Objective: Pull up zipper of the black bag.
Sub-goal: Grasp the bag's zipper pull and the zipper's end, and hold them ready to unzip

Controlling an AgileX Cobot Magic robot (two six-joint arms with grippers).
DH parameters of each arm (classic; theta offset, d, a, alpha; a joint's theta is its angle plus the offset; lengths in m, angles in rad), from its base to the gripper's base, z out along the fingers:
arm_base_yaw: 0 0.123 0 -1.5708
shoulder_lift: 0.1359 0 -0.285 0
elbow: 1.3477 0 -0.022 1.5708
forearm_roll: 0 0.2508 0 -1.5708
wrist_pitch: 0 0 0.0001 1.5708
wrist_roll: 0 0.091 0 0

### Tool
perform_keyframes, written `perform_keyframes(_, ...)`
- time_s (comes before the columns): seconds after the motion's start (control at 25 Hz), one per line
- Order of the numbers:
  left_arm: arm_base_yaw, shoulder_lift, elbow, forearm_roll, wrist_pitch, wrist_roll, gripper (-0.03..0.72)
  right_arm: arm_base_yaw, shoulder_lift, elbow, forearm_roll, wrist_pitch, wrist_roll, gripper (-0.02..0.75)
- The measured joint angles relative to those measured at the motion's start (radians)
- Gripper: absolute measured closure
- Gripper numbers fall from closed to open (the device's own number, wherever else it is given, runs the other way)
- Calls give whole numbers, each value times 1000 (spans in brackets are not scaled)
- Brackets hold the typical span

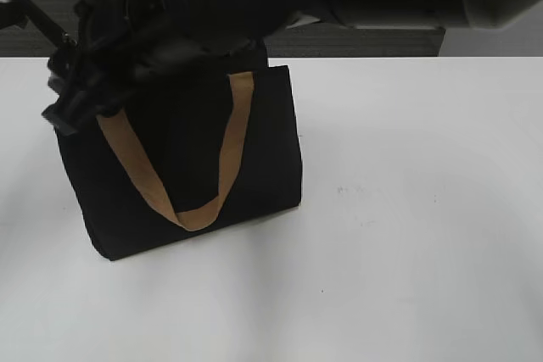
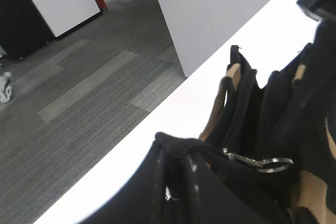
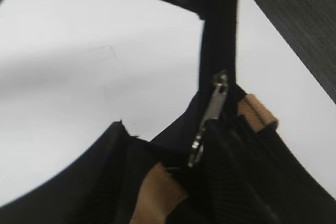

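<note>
Surface: white surface, grey carpet floor behind.
Zipper: silvery pull on the zipper along the bag's top rim; long axis follows the rim.
Bag: black bag upright, left of centre, tan handle drooping down its front.
Claws: both arms crowd over the bag top; left claw and right claw — cannot tell whether apart or together.

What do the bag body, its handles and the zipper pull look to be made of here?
The black bag looks like matte woven fabric, soft and creased at its rim. The handles look like flat tan webbing. The zipper pull seems to be silvery metal, since it catches glints; its ring also shines.
</note>
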Motion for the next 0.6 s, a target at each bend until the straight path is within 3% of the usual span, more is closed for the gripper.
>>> perform_keyframes(0.2, 0, 0, 0, 0, 0, -1, 659, -56, 0, 0, -5, -20, 76, 361)
perform_keyframes(0.6, 0, 15, 0, 0, 0, -1, 659, -23, 3, -2, -6, -20, 36, 362)
